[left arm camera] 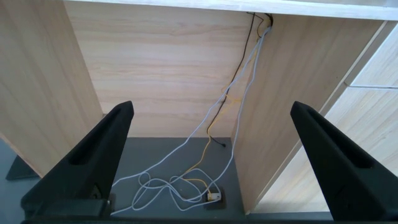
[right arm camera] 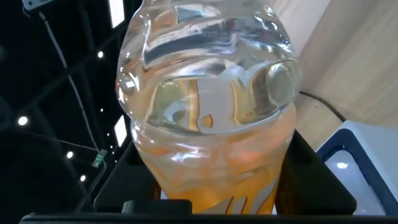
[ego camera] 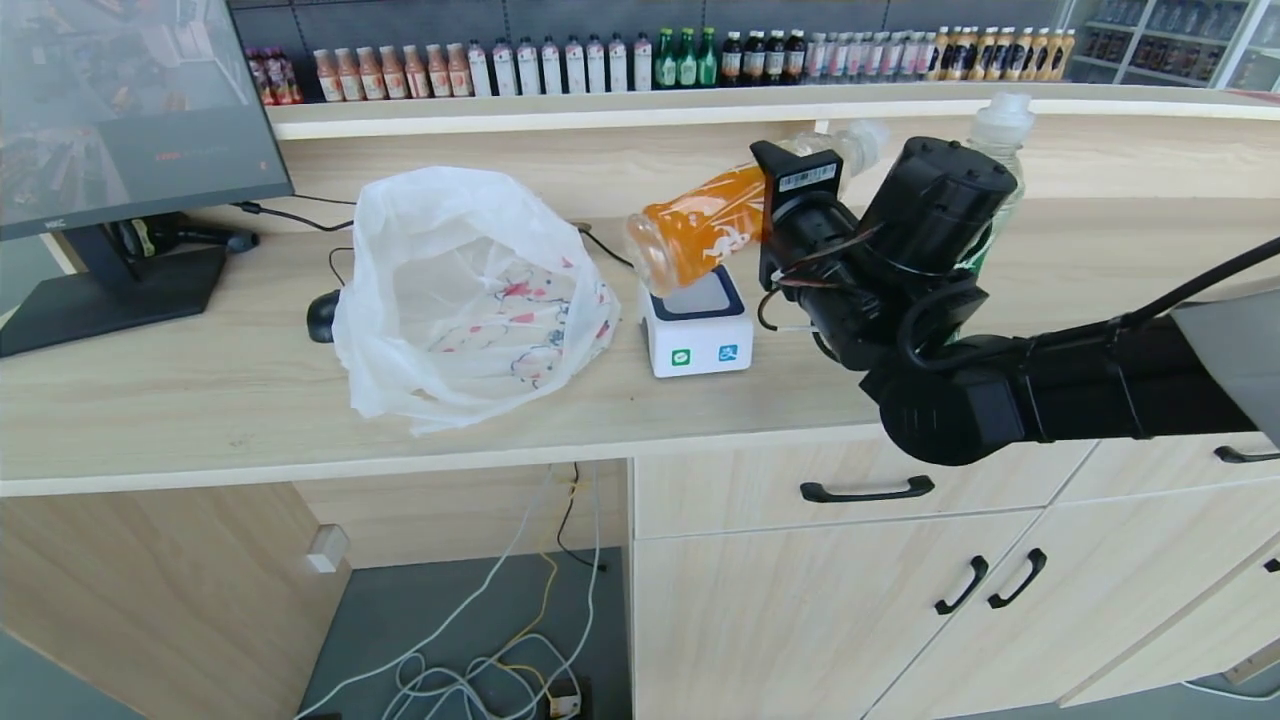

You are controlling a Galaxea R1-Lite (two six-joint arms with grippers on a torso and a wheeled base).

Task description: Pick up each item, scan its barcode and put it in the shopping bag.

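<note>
Scan step is in hand, judged from the pose. The orange drink bottle [ego camera: 700,232] is pinched by the right tool [ego camera: 785,215] around its upper half. It is held almost level, base end toward the shopping bag [ego camera: 470,300]. The base end is held just above the scanner [ego camera: 697,325] window; contact cannot be told. In the right wrist view the bottle is seen clamped between both fingers [right arm camera: 311,174].

The left tool [left arm camera: 211,162] is spread with nothing in it, and is parked below the worktop [ego camera: 200,400] edge, facing the cable recess.

For a good scan:
- The barcode should be turned down toward the window. Its position on the label cannot be made out, so a slow roll about the bottle's axis is advised.
- The bottle should be centred over the window and held apart from it.
- The pinch should not be loosened: most of the liquid sits out past the fingers, so slip is a risk.

The bag mouth is open, just beside the scanner, so only a short sideways carry is expected. A clear bottle [ego camera: 1000,130] is seen behind the arm.
</note>
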